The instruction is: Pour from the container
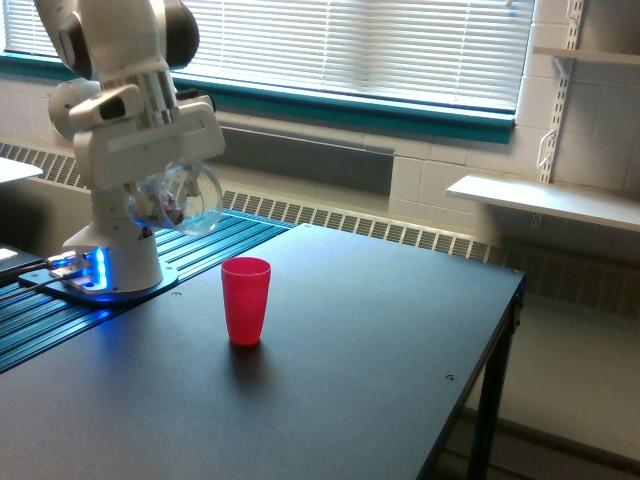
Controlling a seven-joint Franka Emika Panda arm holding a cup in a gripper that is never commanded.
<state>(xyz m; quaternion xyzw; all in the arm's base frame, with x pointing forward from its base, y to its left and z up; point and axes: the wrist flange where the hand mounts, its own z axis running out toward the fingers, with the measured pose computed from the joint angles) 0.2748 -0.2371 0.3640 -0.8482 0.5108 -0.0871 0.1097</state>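
My gripper (168,190) is shut on the container (182,200), a clear plastic cup with small dark reddish bits inside. The container hangs tilted, its mouth facing the exterior view's right, above the table and up and to the left of the red cup. That red cup (245,300) stands upright on the black table (330,370). The white hand covers most of the fingers.
The arm's white base (110,260) stands on a ribbed platform with a blue-lit box (85,272) at the exterior view's left. The table's edge runs down the right side. A white shelf (545,200) and window blinds lie behind.
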